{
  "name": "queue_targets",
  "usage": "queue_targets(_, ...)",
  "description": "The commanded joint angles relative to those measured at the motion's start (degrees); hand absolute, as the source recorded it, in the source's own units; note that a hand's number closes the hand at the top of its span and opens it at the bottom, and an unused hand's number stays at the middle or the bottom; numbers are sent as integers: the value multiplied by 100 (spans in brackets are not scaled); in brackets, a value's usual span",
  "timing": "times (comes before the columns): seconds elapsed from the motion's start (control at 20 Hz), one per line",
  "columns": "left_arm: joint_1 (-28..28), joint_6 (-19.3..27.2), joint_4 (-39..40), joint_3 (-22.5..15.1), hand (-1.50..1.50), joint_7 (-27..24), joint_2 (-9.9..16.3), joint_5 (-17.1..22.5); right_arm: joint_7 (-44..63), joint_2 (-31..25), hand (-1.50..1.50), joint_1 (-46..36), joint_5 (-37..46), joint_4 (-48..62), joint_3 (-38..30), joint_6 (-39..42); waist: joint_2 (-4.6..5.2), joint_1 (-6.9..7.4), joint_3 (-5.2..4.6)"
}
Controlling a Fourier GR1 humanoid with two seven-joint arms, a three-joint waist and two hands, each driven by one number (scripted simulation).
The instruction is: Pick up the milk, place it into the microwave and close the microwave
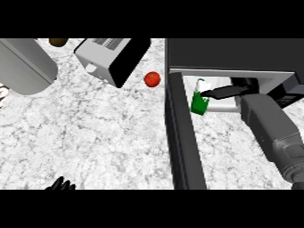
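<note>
Right hand (230, 91) reaches into open microwave (246, 53), fingers straight, touching milk (199, 103) at its fingertips, apparently not gripping. Milk sits at the cavity mouth. Left hand (60, 184) rests open at lower edge.

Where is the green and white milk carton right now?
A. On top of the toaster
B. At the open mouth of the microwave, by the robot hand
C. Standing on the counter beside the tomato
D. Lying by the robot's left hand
B: the milk carton sits at the open microwave beside the right robot hand.
</note>
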Motion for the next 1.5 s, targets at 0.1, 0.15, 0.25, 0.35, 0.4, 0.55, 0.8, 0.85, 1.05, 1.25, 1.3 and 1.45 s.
queue_targets(0.1,-527,295,264,-683,-150,251,-382,-806,-363,359,-150,750,-199,-171,-48,656,-103,-211,9)
queue_targets(0.15,-499,317,367,-696,-150,86,-382,-1056,-380,126,-150,816,-254,-263,-81,955,-101,-182,9)
queue_targets(0.25,-966,443,714,-540,-150,326,-460,-918,-610,322,-150,1271,-294,-451,-35,1071,-131,-331,3)
queue_targets(0.35,-845,409,890,-796,-150,152,-496,-1149,-461,324,-150,1508,-303,-748,62,1211,-151,-319,0)
queue_targets(0.4,-947,388,744,-689,-150,445,-434,-956,-614,424,-150,1877,-123,-801,258,1126,-175,-423,-3)
queue_targets(0.55,-1295,606,1048,-927,150,374,-695,-1321,-468,122,-150,2367,-206,-1313,272,1144,-155,-385,-3)
queue_targets(0.8,-1930,770,1429,-853,150,533,-800,-1609,-498,235,-150,3553,-112,-2259,582,1004,-183,-518,-14)
queue_targets(0.85,-1996,927,1556,-1009,150,560,-929,-1843,-489,47,-150,3814,-161,-2408,554,1115,-172,-498,-11)
queue_targets(1.05,-2420,860,1954,-1027,150,693,-877,-1970,-599,-129,-150,4878,-438,-3418,509,1307,-149,-459,-11)
queue_targets(1.25,-2927,1108,2758,-1289,150,313,-966,-2436,-192,-612,-150,5621,-975,-4342,266,1806,-133,-458,-15)
queue_targets(1.3,-3342,1439,3174,-1560,150,217,-973,-2504,-447,-463,-150,5901,-867,-4487,396,1688,-117,-465,-11)
queue_targets(1.45,-3626,1964,3842,-2060,150,-58,-974,-2485,-255,-696,-150,6355,-1246,-5065,245,1974,-100,-397,-8)
